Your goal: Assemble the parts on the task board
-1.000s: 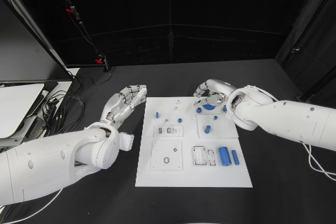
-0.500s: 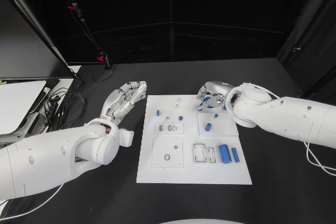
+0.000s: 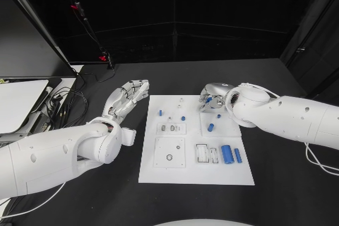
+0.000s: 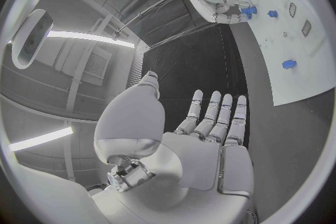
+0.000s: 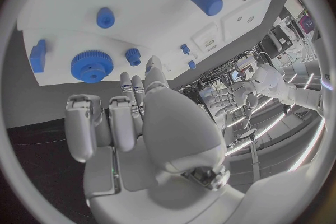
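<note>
Presently, the left hand (image 3: 127,99) is held above the black counter (image 3: 282,187) just off the left edge of the white rectangular task board (image 3: 194,174), fingers straight, slightly apart and holding nothing; this reads as a parked posture that keeps it clear of the work.

On the board, a small blue peg (image 3: 160,112) stands near the left edge. Toward the near right corner of the board lie a thick blue plastic cylinder (image 3: 227,154) and a slimmer blue rod (image 3: 237,155), side by side, likely staged as loose stock for later insertion.

At the far right corner of the board, the right hand (image 3: 212,99) hovers with fingers curled inward. The right wrist view shows a blue toothed plastic gear (image 5: 89,65) on the board beyond the fingertips (image 5: 157,65), not visibly touched, so the hand appears empty, placed for the gear.
</note>
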Tool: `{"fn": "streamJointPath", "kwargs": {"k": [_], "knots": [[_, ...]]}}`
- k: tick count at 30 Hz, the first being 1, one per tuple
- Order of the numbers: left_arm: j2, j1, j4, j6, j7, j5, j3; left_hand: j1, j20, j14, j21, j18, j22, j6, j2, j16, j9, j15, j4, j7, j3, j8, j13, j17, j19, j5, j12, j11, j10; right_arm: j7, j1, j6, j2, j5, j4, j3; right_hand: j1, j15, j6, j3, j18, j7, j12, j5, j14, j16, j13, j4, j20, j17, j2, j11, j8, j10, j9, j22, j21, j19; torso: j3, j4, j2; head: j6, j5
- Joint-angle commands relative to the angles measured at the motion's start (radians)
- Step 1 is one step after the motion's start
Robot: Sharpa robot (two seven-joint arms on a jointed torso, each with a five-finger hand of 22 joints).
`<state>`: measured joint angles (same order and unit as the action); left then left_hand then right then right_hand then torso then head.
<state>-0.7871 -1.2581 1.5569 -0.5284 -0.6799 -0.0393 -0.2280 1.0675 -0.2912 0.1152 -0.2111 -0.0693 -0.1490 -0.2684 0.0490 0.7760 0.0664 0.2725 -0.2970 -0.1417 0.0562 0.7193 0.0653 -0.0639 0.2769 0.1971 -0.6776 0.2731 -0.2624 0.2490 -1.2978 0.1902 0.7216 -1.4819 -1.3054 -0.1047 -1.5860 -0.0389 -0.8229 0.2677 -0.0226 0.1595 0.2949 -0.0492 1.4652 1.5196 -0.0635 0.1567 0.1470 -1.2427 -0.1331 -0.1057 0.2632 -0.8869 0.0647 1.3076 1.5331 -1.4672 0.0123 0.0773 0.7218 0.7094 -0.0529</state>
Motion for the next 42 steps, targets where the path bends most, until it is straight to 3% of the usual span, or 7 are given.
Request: {"fn": "streamJointPath", "kwargs": {"k": [1, 19, 33, 42], "knots": [[0.000, -0.003, 0.001, 0.008, -0.307, -0.007, 0.001, 0.000, 0.000, 0.006, -0.006, -0.010, -0.002, -0.001, -0.010, 0.003, -0.001, -0.001, 0.001, -0.157, -0.005, -0.003, -0.001, -0.001, -0.002, 0.000, -0.001, -0.001, -0.002, 0.047, -0.001, -0.055, -0.007, -0.031, 0.005, 0.000, -0.014, 0.007, -0.011, -0.008, -0.002, -0.001, -0.006, 0.002, 0.051, -0.006, -0.001, -0.001, -0.006, 0.000, 0.000, 0.002, -0.008, -0.014, 0.001, 0.160, -0.004, -0.043, -0.0006, -0.0009, -0.003, 0.006, 0.002], [0.000, -0.003, 0.001, 0.011, -0.303, -0.007, 0.001, 0.003, 0.000, 0.006, -0.007, -0.010, -0.002, 0.000, -0.018, 0.003, -0.001, -0.001, 0.001, -0.157, -0.008, -0.004, -0.001, -0.001, -0.002, 0.007, -0.001, -0.002, -0.002, 0.089, 0.006, -0.082, -0.046, -0.047, 0.043, 0.000, -0.033, 0.011, -0.018, -0.019, -0.002, -0.006, -0.024, 0.002, 0.052, -0.007, 0.001, 0.005, -0.010, 0.001, -0.012, 0.006, -0.031, -0.037, 0.000, 0.160, -0.004, -0.043, -0.0017, -0.0011, -0.006, 0.017, -0.002], [-0.001, -0.003, 0.001, 0.010, -0.301, -0.007, 0.001, 0.004, 0.000, 0.006, -0.007, -0.010, -0.002, 0.000, -0.021, 0.004, -0.001, -0.001, 0.002, -0.157, -0.008, -0.004, 0.000, -0.001, -0.002, 0.009, -0.002, -0.002, -0.003, 0.096, 0.012, -0.103, -0.069, -0.048, 0.062, 0.000, -0.047, 0.030, -0.045, -0.021, -0.002, -0.023, -0.049, 0.002, 0.053, -0.009, 0.002, 0.026, -0.027, 0.003, -0.018, 0.025, -0.054, -0.098, 0.002, 0.161, -0.005, -0.044, -0.0034, -0.0009, -0.009, 0.023, 0.002], [-0.002, -0.004, 0.001, 0.010, -0.298, -0.007, 0.001, 0.006, 0.000, 0.006, -0.008, -0.010, -0.002, -0.001, -0.024, 0.004, -0.001, -0.001, 0.002, -0.157, -0.009, -0.004, 0.000, -0.001, -0.002, 0.013, -0.003, -0.002, -0.005, 0.105, 0.014, -0.118, -0.074, -0.050, 0.068, 0.000, -0.090, 0.038, -0.102, -0.040, 0.001, -0.035, -0.059, 0.002, 0.055, -0.008, 0.002, 0.027, -0.035, -0.004, -0.045, 0.039, -0.043, -0.166, 0.008, 0.171, -0.001, -0.050, -0.0034, -0.0020, -0.010, 0.030, 0.004]]}}
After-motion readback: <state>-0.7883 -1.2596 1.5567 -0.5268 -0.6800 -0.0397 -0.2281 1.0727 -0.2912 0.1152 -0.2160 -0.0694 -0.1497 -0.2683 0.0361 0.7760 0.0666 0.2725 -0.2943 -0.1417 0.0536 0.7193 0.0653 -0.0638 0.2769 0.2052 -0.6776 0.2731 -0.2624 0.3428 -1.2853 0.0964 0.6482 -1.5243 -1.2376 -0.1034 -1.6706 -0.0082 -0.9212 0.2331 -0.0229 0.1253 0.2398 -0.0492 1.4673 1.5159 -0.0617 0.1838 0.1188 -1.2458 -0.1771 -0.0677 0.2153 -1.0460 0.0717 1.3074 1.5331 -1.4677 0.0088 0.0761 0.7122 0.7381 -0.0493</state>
